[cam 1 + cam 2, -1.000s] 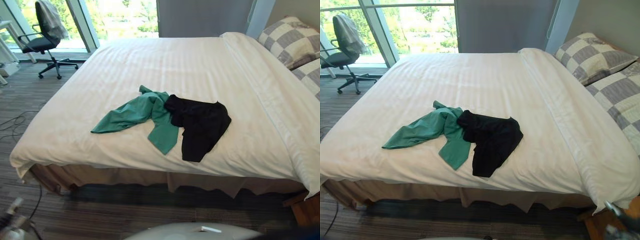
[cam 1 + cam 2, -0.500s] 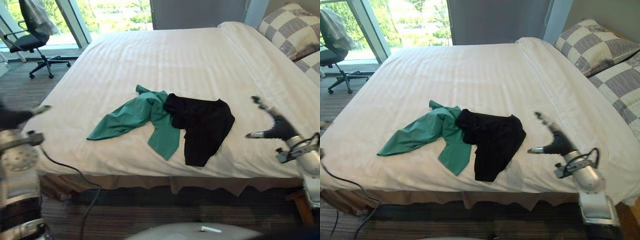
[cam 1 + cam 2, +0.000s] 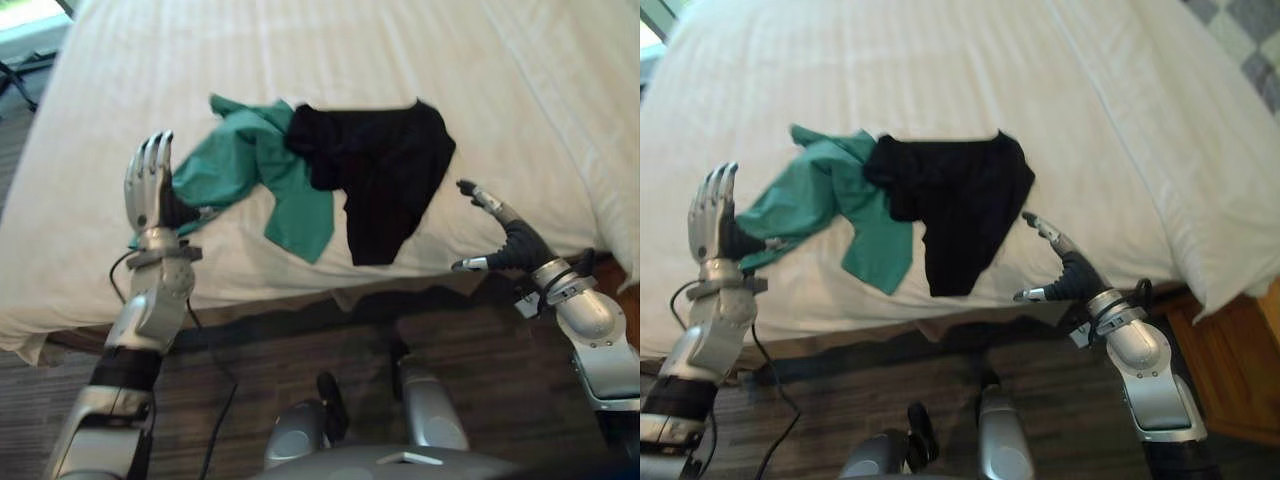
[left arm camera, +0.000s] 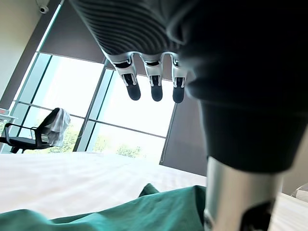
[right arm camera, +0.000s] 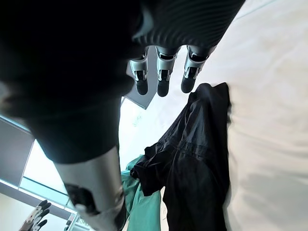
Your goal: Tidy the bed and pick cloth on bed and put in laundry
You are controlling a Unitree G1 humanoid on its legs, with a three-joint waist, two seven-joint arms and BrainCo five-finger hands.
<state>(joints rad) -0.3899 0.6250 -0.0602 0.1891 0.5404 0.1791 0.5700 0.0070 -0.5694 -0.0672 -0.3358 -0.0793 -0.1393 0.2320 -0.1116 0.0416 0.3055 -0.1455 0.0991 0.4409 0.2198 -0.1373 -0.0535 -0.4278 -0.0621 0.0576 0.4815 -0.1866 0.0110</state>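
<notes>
Both arms have come up to the near edge of the bed (image 3: 350, 40) since half a second ago, and the view has tipped down. Left hand (image 3: 148, 185) open, fingers straight, raised at the green cloth (image 3: 250, 165) tail; right hand (image 3: 505, 240) open, near the black cloth (image 3: 385, 165). The cloths lie touching on the bed, likely light and limp: grab a bunched fold. Left wrist view adds an office chair (image 4: 33, 134) by the window

Tall bright windows (image 4: 53, 91), office chair (image 4: 22, 140)
</notes>
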